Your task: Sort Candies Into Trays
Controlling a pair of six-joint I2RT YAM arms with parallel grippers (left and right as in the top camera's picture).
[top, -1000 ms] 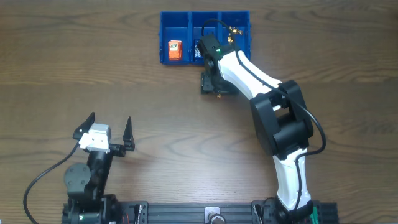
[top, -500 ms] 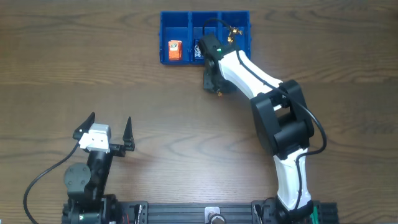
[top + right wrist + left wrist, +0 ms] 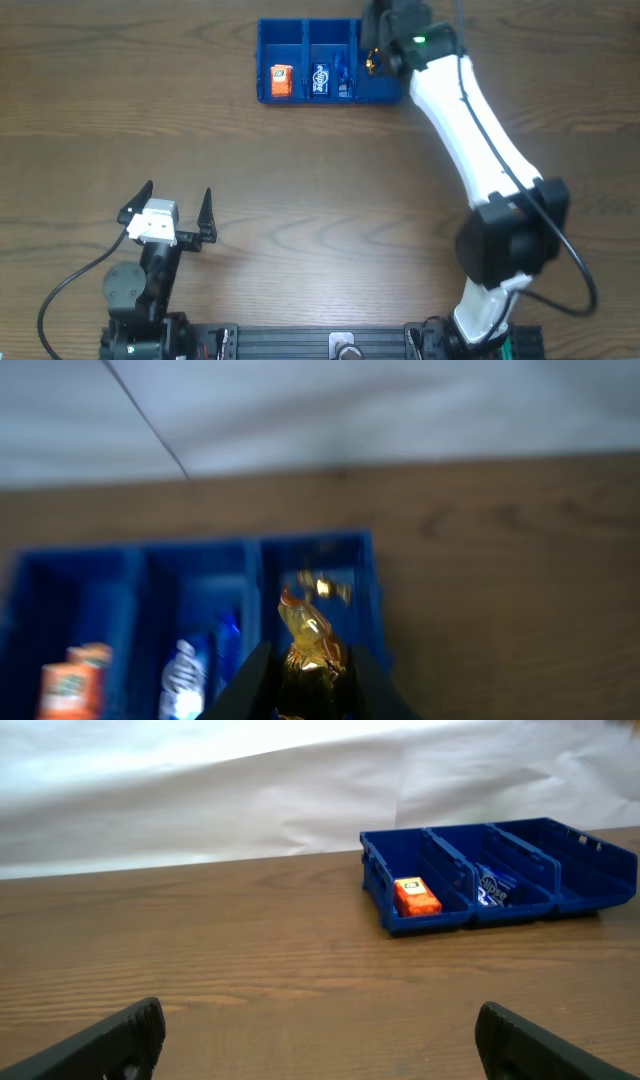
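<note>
Delivery step, I judge: the right pincer (image 3: 312,695) clasps a gold-wrapped candy (image 3: 308,645) over the blue tray's (image 3: 263,60) right compartment, at 12 o'clock on the surface (image 3: 300,200). Next it needs letting go. The left pincer (image 3: 178,192) hangs released at 8 o'clock.

The right arm (image 3: 470,120) is wearing a long white shell between bulky black joints, a green light (image 3: 418,41) is glowing near its wrist, and a thin black cable (image 3: 588,278) is trailing beside its lower link. The left arm (image 3: 150,270) is showing black joints, a white block (image 3: 152,222) behind the left gripper's (image 3: 178,188) pointed black fingers (image 3: 208,208), and a looping black cable (image 3: 62,288).
</note>
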